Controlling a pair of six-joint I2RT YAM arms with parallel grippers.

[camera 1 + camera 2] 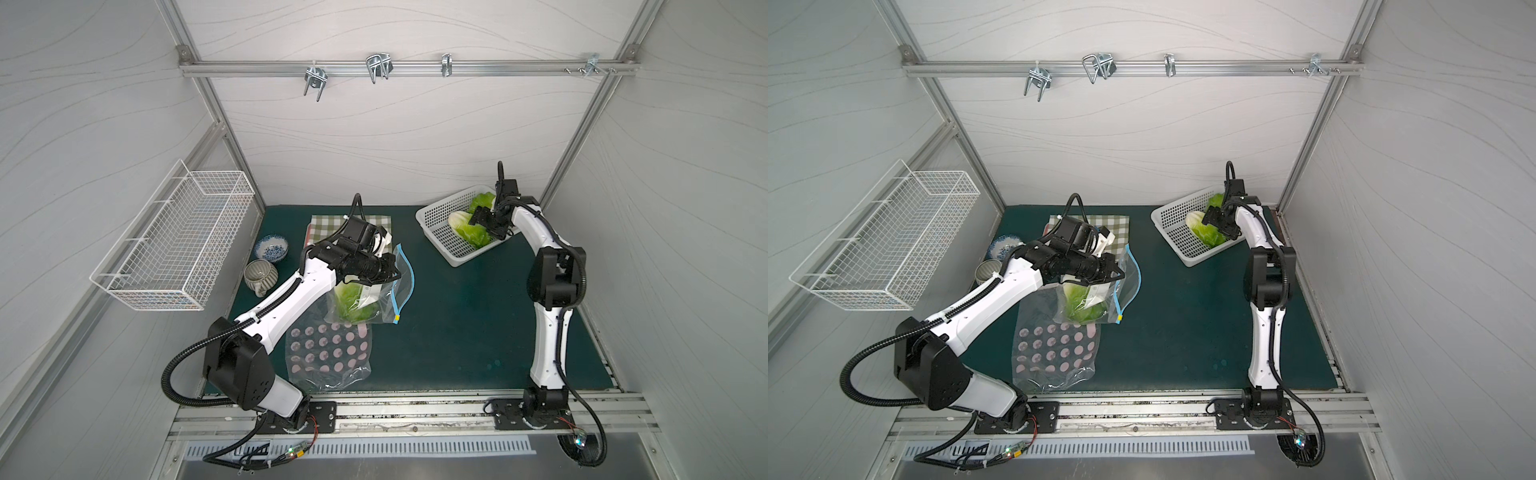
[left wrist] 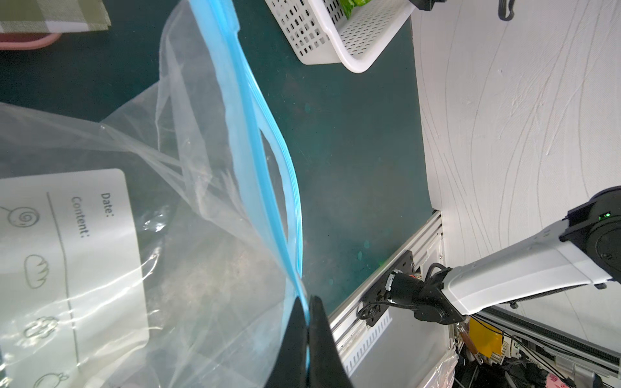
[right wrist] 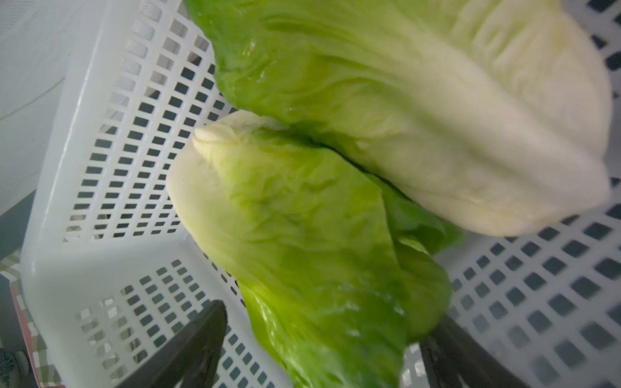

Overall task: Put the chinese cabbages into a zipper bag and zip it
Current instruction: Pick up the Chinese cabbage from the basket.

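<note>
Chinese cabbage head (image 1: 352,307), crinkled green, inside clear blue-zip plastic bag (image 1: 400,286), foreground; mouth wants holding wide. Left gripper (image 2: 306,304) pinched shut on zip strip (image 2: 245,94). Beyond, two more cabbage heads (image 1: 461,222) in white perforated basket (image 1: 451,249). Right gripper (image 3: 329,315) should bite firm white ribs, not leaves. Jaws wide, straddling one head, gripping nothing.

Both top views, centre frame: left arm (image 1: 291,295) hides the upper end of the bagged cabbage (image 1: 349,309) | centre left in a top view: bowl (image 1: 1003,245) half covered by that arm | upper right: right gripper (image 1: 482,222) masks the middle of the basket cabbages (image 1: 459,220) | right wrist: cabbages blurred, gripper fingers (image 3: 191,346) cropped by frame edge | left wrist: bag label (image 2: 67,235) cropped
</note>
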